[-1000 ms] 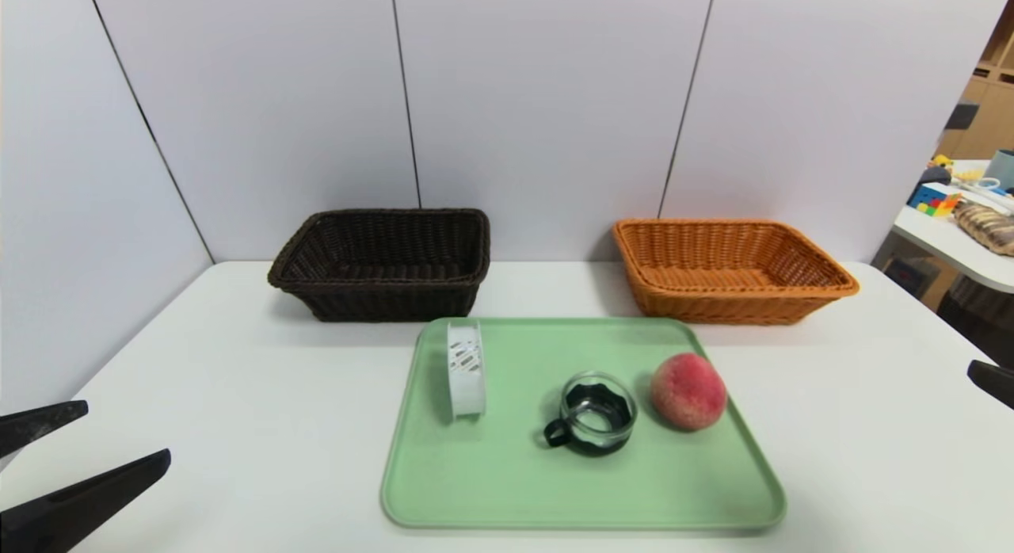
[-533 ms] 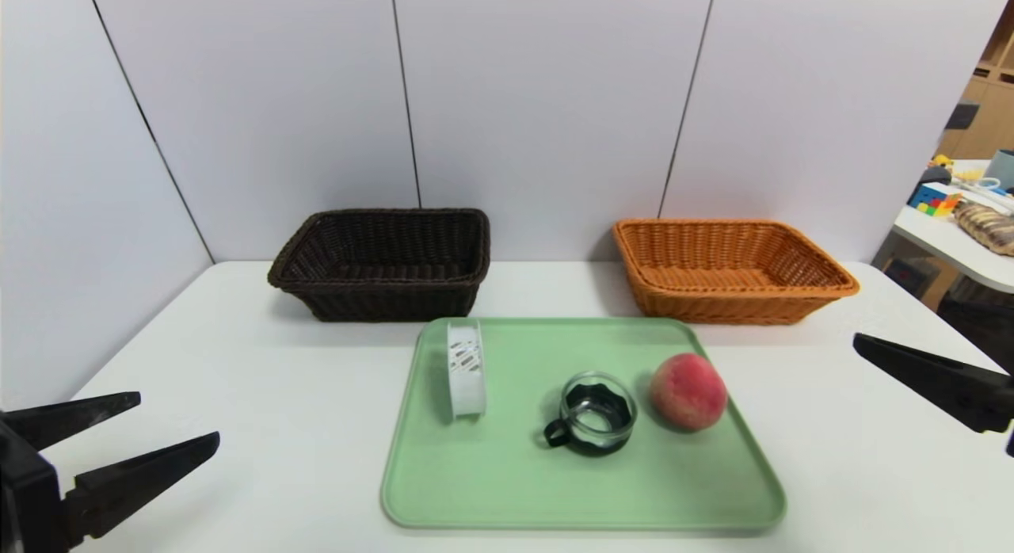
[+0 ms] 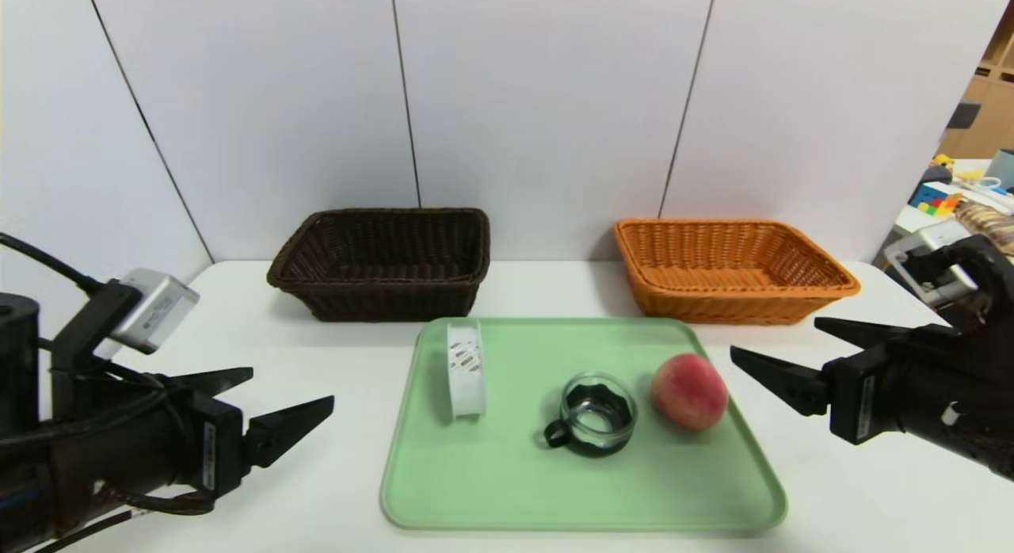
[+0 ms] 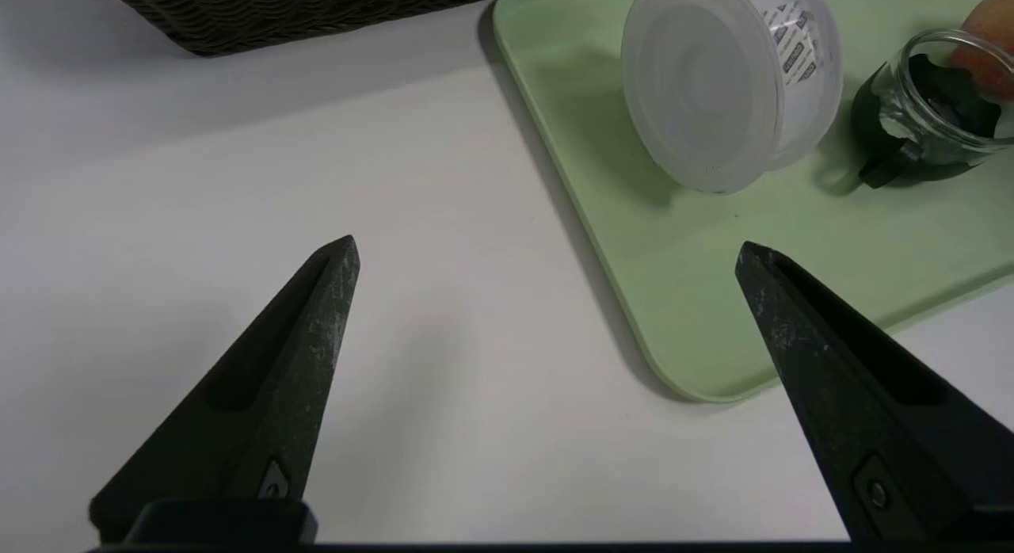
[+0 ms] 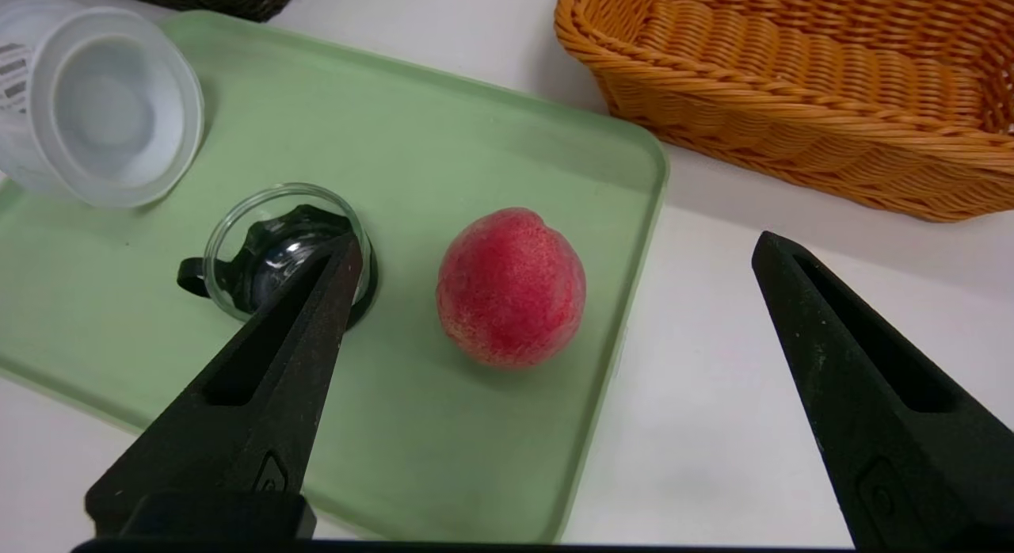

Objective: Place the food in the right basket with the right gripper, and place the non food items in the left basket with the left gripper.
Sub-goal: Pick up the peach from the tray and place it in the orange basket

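Fuzzy peach is sitting untouched; right gripper and left gripper jaws are gaping; a careless squeeze risks rolling it.

We see two woven wicker baskets: the left basket dark brown with a slight sheen, the right basket orange-tan and glossy on its strands. The tray looks like smooth matt green plastic on a smooth white table. The white band is translucent, frosted plastic. The cup is clear shiny glass with a black plastic base. The peach has dull, fuzzy skin. Both grippers' fingers are matt black, scuffed plastic.
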{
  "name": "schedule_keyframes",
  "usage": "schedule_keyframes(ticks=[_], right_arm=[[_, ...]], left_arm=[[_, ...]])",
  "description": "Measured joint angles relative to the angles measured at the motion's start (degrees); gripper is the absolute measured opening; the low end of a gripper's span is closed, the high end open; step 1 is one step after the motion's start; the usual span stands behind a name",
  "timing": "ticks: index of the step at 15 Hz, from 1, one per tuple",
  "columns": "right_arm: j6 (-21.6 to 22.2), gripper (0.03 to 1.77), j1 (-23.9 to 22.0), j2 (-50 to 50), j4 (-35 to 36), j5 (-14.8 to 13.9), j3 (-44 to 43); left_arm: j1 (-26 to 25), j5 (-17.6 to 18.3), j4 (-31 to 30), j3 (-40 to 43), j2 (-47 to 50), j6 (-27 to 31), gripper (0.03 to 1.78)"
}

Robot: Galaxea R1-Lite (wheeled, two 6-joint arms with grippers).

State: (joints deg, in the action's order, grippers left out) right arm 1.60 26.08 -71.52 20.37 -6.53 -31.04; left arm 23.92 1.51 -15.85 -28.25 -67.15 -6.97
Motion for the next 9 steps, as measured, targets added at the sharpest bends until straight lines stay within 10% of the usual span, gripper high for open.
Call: schedule_keyframes(ticks=[9], right_arm=[[0.0, 1.7, 1.4, -8.0, 3.4, -0.4, 2.3]], left_arm=[[1.2, -0.1, -0.9, 0.5, -4.2, -0.2, 1.69]])
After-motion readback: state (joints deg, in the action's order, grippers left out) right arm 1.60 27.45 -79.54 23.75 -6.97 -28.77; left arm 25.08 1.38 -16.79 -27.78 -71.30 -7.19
